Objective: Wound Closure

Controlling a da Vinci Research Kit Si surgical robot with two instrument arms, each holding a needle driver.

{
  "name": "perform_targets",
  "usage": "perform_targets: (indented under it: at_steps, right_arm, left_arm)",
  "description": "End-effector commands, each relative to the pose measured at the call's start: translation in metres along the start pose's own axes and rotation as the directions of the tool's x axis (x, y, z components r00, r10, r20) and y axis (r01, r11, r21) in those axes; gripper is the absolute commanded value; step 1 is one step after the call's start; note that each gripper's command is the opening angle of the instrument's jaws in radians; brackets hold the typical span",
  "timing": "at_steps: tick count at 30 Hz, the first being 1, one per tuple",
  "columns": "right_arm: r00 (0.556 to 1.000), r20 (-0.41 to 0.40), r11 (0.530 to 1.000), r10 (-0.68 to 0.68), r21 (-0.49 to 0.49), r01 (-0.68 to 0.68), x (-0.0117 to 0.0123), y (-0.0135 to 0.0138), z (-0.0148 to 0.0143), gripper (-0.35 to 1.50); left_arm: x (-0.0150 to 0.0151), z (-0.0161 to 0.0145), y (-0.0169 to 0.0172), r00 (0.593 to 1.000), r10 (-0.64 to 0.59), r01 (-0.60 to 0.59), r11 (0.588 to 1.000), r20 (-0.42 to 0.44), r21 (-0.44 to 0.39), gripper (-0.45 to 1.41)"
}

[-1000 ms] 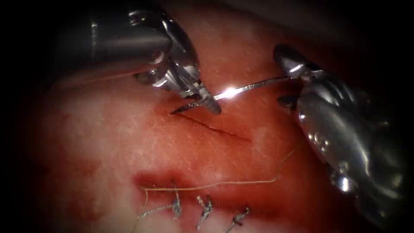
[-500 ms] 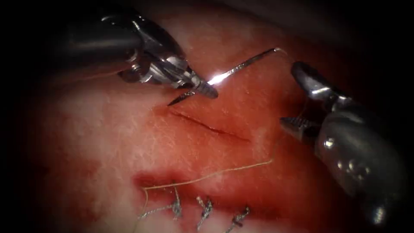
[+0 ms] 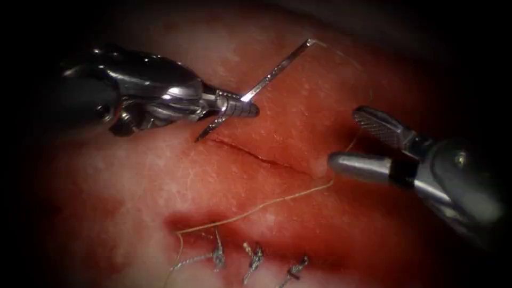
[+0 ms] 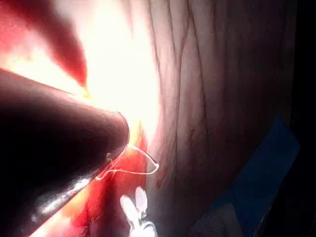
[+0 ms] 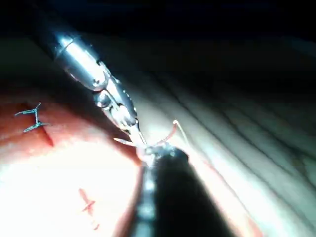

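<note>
My left tool (image 3: 240,109) has its jaws shut on the curved needle (image 3: 277,69), about a third of the way back from the point. The needle is free of the tissue (image 3: 133,176); its point hangs just above the left end of the cut (image 3: 256,156) and its tail stands up and to the right. Thread (image 3: 266,204) runs from the tail, round the right side, and across the tissue below the cut. My right tool (image 3: 345,136) is open to the right of the cut, holding nothing. In the right wrist view the left tool (image 5: 129,123) grips the needle (image 5: 168,134).
Three tied stitches (image 3: 253,258) with short cut ends lie in a row below the cut, on a patch of red fluid (image 3: 192,221). The left wrist view has a loop of thread (image 4: 145,163) and the right tool's open jaws (image 4: 136,205).
The right tool let go of the needle's tail, opened and drew back down to the right. The left tool swung left with the needle, so the tail rose.
</note>
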Motion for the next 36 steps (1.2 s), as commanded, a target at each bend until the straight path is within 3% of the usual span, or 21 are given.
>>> perform_targets:
  at_steps: [1, 5, 10, 16, 28, 33, 36]
  right_arm:
    - [0.999, -0.006, 0.999, 0.038, 0.003, -0.038, -0.0001, 0.0005, 0.0011, 0.71]
    - [0.988, -0.090, 0.992, 0.122, 0.038, -0.119, -0.0011, 0.0013, 0.0023, 0.59]
    - [0.972, -0.160, 0.984, 0.174, 0.063, -0.165, -0.0005, 0.0019, 0.0035, 0.77]
    - [0.954, -0.238, 0.983, 0.182, 0.035, -0.179, 0.0000, 0.0019, 0.0050, 0.77]
    - [0.936, -0.284, 0.977, 0.207, 0.019, -0.211, 0.0010, 0.0021, 0.0077, 0.72]
    - [0.935, -0.289, 0.978, 0.204, 0.011, -0.210, 0.0009, 0.0026, 0.0087, 0.62]
    - [0.936, -0.289, 0.978, 0.202, 0.011, -0.208, 0.0007, 0.0027, 0.0088, 0.47]
  left_arm:
    - [0.0001, 0.0007, 0.0000, 0.999, -0.002, 0.001, 1.000, -0.040, -0.025, -0.35]
    - [-0.0005, 0.0011, 0.0006, 0.993, -0.006, 0.001, 0.999, -0.115, -0.038, -0.35]
    - [-0.0007, 0.0013, 0.0013, 0.986, -0.003, -0.002, 0.999, -0.169, -0.032, -0.35]
    - [-0.0010, 0.0014, 0.0018, 0.969, -0.016, 0.007, 0.999, -0.247, -0.037, -0.35]
    - [-0.0016, 0.0017, 0.0024, 0.967, -0.018, 0.007, 0.999, -0.253, -0.044, -0.35]
    - [-0.0017, 0.0017, 0.0027, 0.967, -0.019, 0.007, 0.999, -0.253, -0.049, -0.35]
    - [-0.0018, 0.0016, 0.0027, 0.968, -0.019, 0.006, 0.999, -0.252, -0.051, -0.35]
